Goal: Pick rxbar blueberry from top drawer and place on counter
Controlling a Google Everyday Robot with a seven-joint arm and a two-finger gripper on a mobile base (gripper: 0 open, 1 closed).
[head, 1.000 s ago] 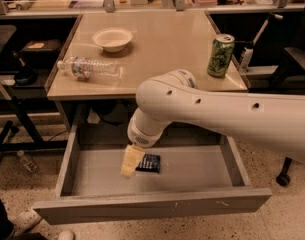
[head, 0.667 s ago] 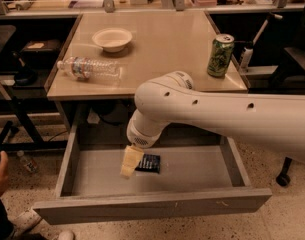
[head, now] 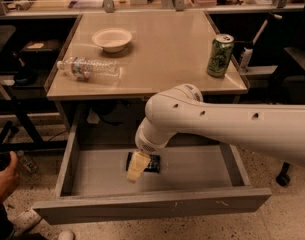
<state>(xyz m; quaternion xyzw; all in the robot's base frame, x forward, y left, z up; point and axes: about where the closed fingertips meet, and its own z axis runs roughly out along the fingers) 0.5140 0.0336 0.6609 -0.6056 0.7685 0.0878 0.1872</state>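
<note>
The top drawer (head: 152, 207) stands pulled out below the counter (head: 162, 51). The rxbar blueberry (head: 153, 163), a dark flat wrapper, lies on the drawer's bare bottom near the middle. My white arm reaches in from the right and bends down into the drawer. My gripper (head: 136, 166), pale yellow, hangs low over the bar's left end and hides part of it. I cannot tell whether it touches the bar.
On the counter are a green can (head: 220, 55) at the right, a clear water bottle (head: 89, 69) lying at the left and a white bowl (head: 112, 38) behind it. A person's hand (head: 3, 176) and shoe are at the lower left beside the drawer.
A person's hand has come into view at the lower left. My gripper stays over the bar's left end, now lower and a little further right; the bar lies where it was.
</note>
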